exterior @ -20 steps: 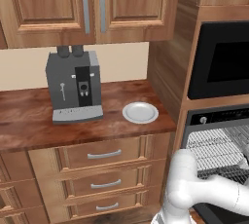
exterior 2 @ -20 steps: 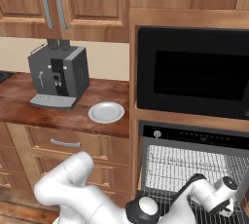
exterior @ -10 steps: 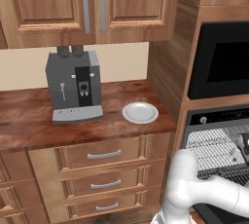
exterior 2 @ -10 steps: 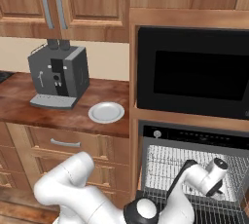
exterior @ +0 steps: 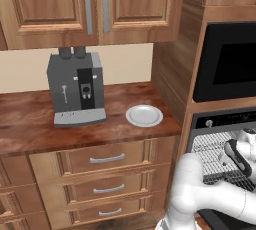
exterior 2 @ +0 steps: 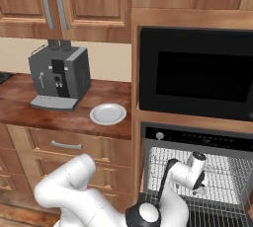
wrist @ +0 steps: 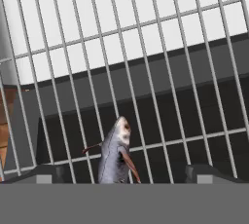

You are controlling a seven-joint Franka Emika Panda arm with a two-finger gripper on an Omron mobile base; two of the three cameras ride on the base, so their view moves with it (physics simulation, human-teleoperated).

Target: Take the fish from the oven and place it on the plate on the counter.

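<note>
One fish (wrist: 115,154) is lying on one wire rack (wrist: 146,47). One plate (exterior: 144,115) and one coffee machine (exterior: 75,89) are sitting on the counter (exterior: 30,124). Three drawer handles are showing below, with two cabinet handles above.

Kitchen: oven (exterior 2: 197,171), counter (exterior: 30,129), coffee machine (exterior: 75,91).

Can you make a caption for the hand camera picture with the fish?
Open pincer straddling a small grey fish on the oven's wire rack.
</note>
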